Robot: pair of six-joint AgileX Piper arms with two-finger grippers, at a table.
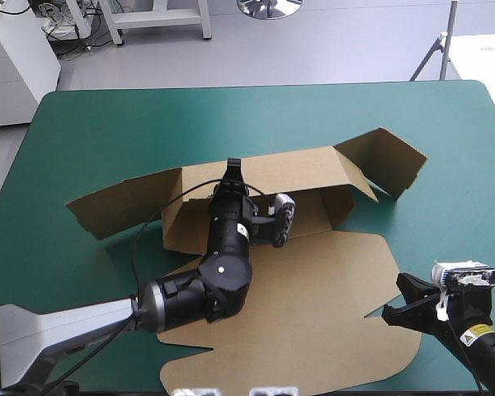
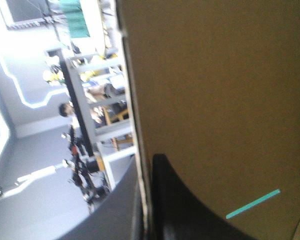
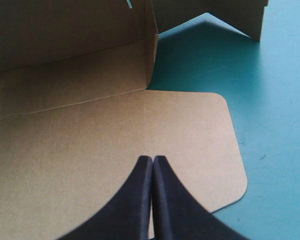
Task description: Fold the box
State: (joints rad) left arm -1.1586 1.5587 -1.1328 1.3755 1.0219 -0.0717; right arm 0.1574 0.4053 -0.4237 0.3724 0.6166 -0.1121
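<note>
Black left claw [image 1: 233, 167] pinches the far wall [image 1: 293, 169] of the brown cardboard box [image 1: 313, 216]. Black right claw [image 3: 153, 165] is closed and empty over the near lid [image 3: 90, 150]. Best to fold the wall squarely along its crease.

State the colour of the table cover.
The table cover is plain teal-green, clearest in the high view.

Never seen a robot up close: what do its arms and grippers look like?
The left arm has a grey forearm leading into rounded black joints, one with a small white dot. The right arm is black with a yellow-and-white label. The left gripper and right gripper each have two broad, curved black fingers like fins.
</note>
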